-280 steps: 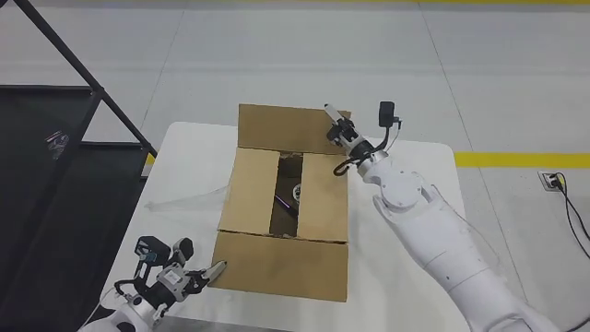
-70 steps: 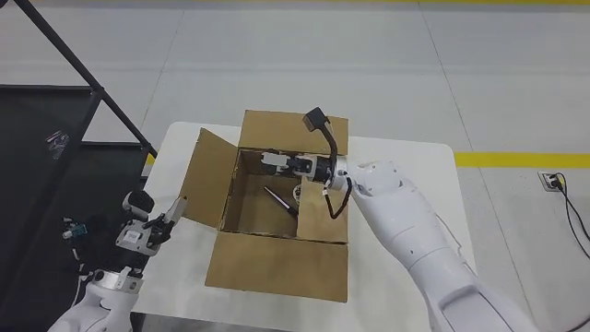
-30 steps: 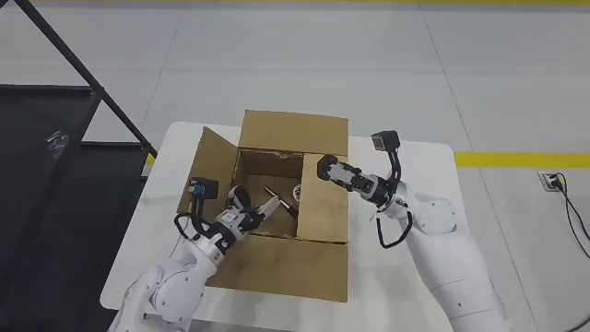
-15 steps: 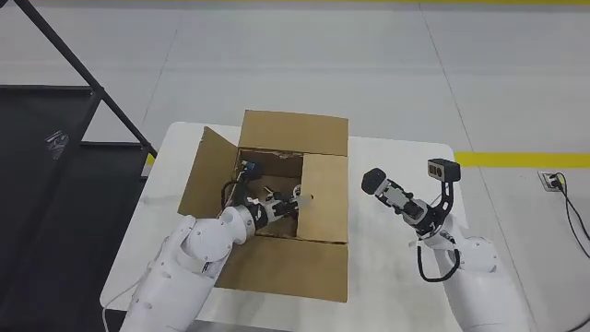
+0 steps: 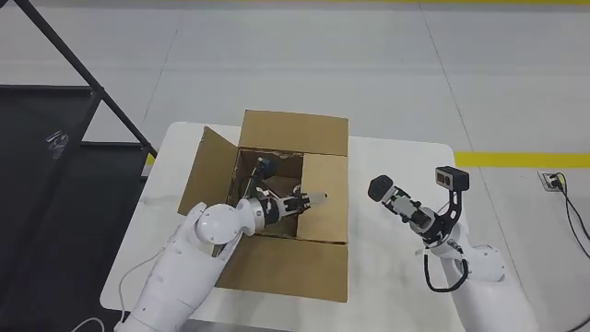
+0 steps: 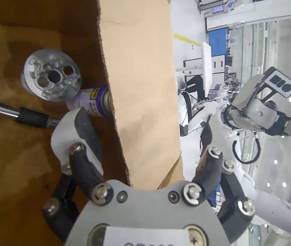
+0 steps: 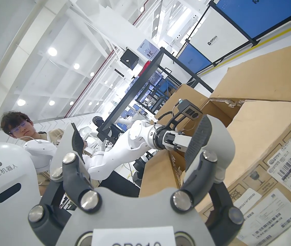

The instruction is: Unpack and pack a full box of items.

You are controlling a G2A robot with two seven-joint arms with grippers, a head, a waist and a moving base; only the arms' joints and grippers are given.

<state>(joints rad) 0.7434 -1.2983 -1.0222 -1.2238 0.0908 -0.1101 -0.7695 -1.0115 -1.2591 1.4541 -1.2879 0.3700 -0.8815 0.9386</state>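
Cardboard box (image 5: 281,267) was found standing mid-way on the white tabletop (image 5: 396,267); three of its flaps were folded outwards, while the right flap (image 5: 324,198) was lying over part of the opening; the left pincer (image 6: 144,129) was spread wide astride that flap's edge, one finger inside the box and the other outside, with nothing gripped; the right pincer (image 7: 140,129) was held wide and empty above the tabletop, near the box's right side; a metal wheel (image 6: 50,75), a labelled cylinder (image 6: 94,99) touching it and a steel rod (image 6: 19,113) with a black grip were lying on the box floor; every item seen was inside the box; unpacking was judged barely begun: the last flap remained to be opened, the items to be lifted out, then packed again.
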